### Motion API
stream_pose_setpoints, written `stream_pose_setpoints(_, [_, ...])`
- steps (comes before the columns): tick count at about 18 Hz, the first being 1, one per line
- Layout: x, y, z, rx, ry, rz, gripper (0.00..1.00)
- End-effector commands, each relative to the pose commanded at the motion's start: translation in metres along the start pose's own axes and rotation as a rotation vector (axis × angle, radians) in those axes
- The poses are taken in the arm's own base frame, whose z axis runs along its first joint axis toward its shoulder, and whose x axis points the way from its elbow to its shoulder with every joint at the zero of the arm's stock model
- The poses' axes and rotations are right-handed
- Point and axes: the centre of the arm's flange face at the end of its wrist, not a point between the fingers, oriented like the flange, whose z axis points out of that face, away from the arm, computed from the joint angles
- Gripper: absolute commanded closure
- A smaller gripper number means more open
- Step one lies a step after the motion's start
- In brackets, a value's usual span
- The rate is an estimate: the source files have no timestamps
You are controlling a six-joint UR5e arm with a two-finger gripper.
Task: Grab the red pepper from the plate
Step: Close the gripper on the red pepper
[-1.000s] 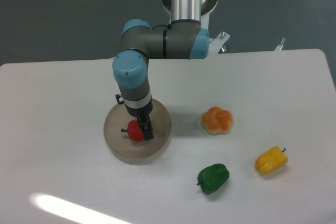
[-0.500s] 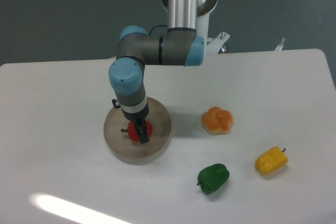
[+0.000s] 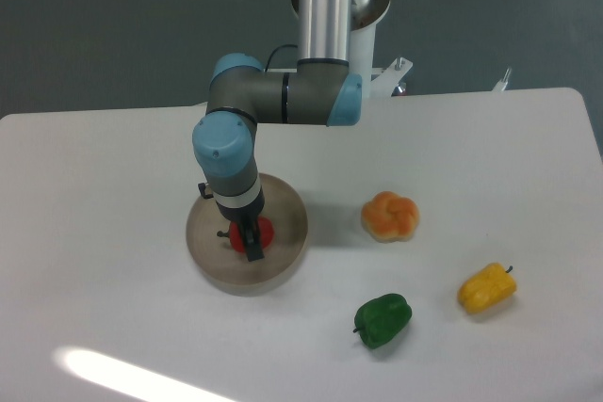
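The jaws are reaching down over the red pepper [image 3: 263,231], which is sitting near the middle of the plate [image 3: 287,209]; one dark finger [image 3: 252,244] is crossing its front, the other is hidden, so whether they are closing on it cannot be told. The risk I am judging: the glossy, rounded skin is offering poor purchase, and an off-centre pinch could squirt the pepper sideways out from between the jaws across the plate.
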Motion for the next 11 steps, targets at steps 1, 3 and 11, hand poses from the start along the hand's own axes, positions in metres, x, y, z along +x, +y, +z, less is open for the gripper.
stream_pose_setpoints(1, [0.0,0.0,-0.001,0.0,-0.001,0.002,0.08])
stream_pose_setpoints(3, [0.0,0.0,0.0,0.0,0.0,0.005,0.24])
stream_pose_setpoints(11, [-0.005,0.003,-0.014,0.011,-0.02,0.002,0.41])
